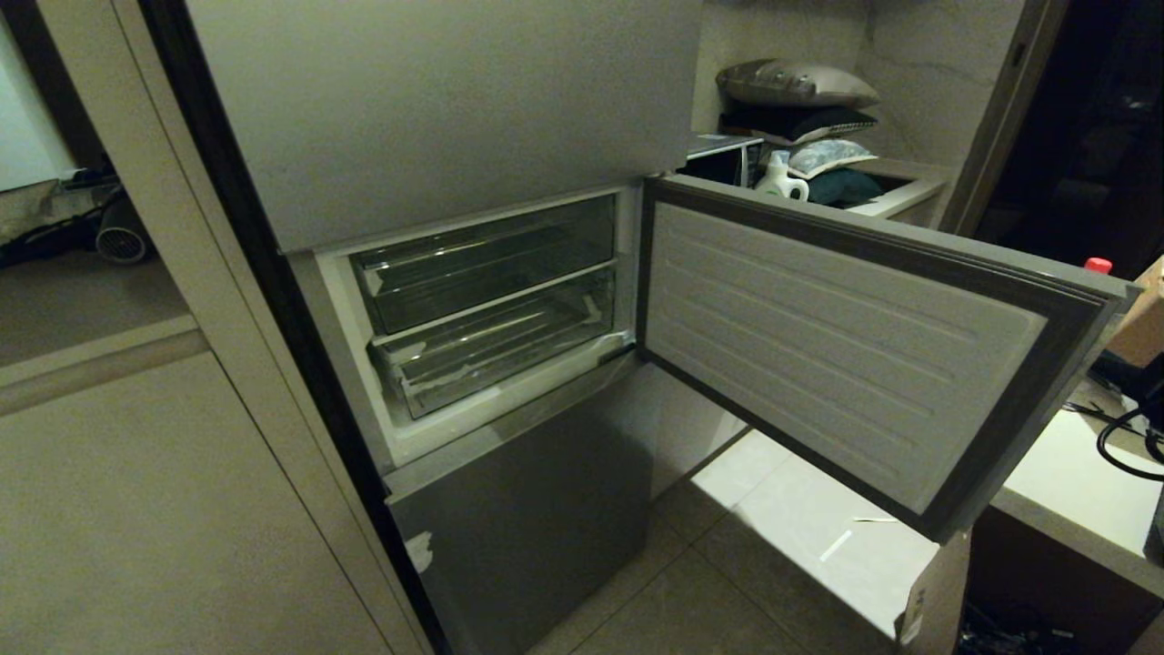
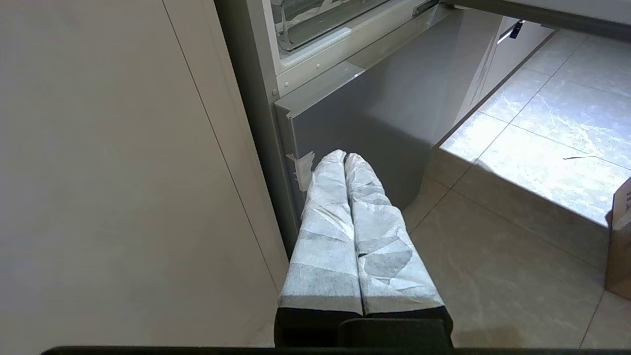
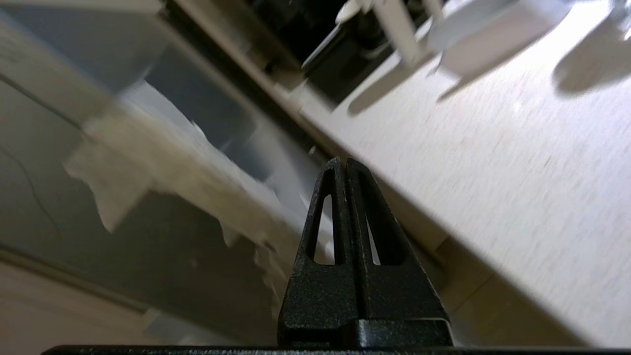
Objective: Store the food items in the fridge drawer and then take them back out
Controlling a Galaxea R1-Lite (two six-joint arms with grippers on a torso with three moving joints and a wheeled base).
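Note:
In the head view the fridge's middle compartment stands open, with its door (image 1: 837,355) swung out to the right. Two clear bins sit inside. The lower one, the fridge drawer (image 1: 491,359), has white tape scraps along its front and is pushed in. A corner of the fridge drawer (image 2: 320,29) also shows in the left wrist view. No food items are in view. My left gripper (image 2: 344,157), with white-wrapped fingers, is shut and empty, low in front of the grey lower door panel (image 2: 394,113). My right gripper (image 3: 343,160), with black fingers, is shut and empty beside a pale tabletop (image 3: 493,148).
A white counter (image 1: 1064,491) with cables stands at the right. A cardboard box (image 1: 937,600) sits below the open door's corner. Pillows and a white jug (image 1: 782,177) are stacked behind the fridge. Tall cabinet panels (image 1: 136,509) line the left. Part of my right arm shows at the right edge of the head view.

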